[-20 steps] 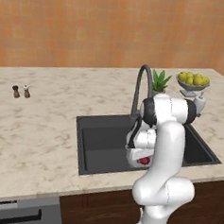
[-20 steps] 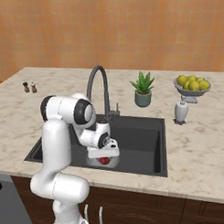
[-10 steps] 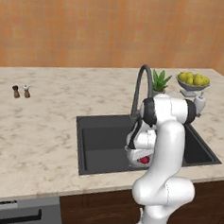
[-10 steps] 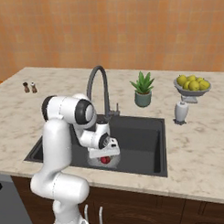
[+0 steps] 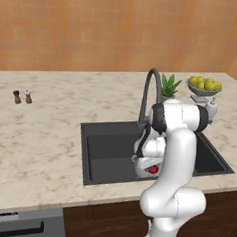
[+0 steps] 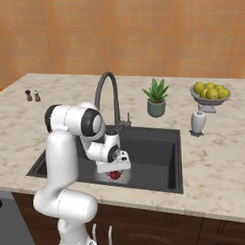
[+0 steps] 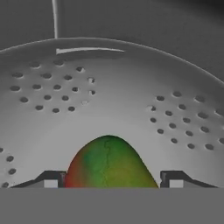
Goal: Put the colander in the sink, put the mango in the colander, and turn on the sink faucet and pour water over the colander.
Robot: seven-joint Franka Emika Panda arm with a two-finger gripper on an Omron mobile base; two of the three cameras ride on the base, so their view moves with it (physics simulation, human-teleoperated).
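Three views cover this moment. From the left base view, the white arm bends down over the sink (image 5: 114,140), a dark basin sunk in the marble counter (image 5: 39,135). The gripper (image 5: 148,168) hangs low over the near right part of the basin, and a patch of the red mango (image 5: 152,169) peeks out just beneath the hand. The sink faucet (image 5: 149,92) arches up at the far rim, with a potted plant (image 5: 168,86) and a bowl of yellow fruit (image 5: 204,86) further right. Two small shakers (image 5: 22,96) stand close together on the far left of the counter.

From the right base view, the gripper (image 6: 114,171) sits low inside the basin near its front wall, with the mango (image 6: 114,175) right below it. A white dispenser (image 6: 198,123) stands on the counter right of the sink.

Seen from the hand view, the mango (image 7: 109,164) lies inside the colander (image 7: 131,87), against its perforated silver wall. The fingertips (image 7: 50,179) stand apart on either side of the fruit; whether they touch it I cannot tell.
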